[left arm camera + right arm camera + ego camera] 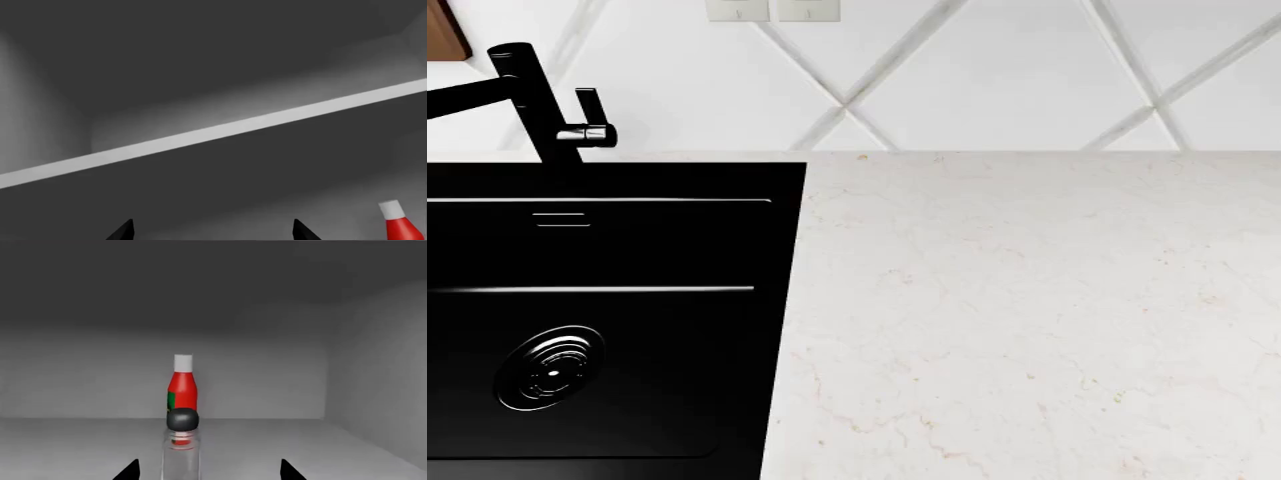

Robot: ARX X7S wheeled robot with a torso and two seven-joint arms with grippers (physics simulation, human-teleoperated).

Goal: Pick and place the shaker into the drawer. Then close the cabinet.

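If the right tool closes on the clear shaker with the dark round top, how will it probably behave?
The shaker looks tall and narrow, so a sideways push may tip it. Its clear, smooth body suggests stiff walls, perhaps slippery. If it tips, it may knock the red bottle that appears to stand close behind it. The right tool shows its tips apart on either side.

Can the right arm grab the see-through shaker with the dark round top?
Probably yes. The shaker stands upright straight ahead of the open right pincer, roughly between its tips. The red bottle is behind it, not blocking.
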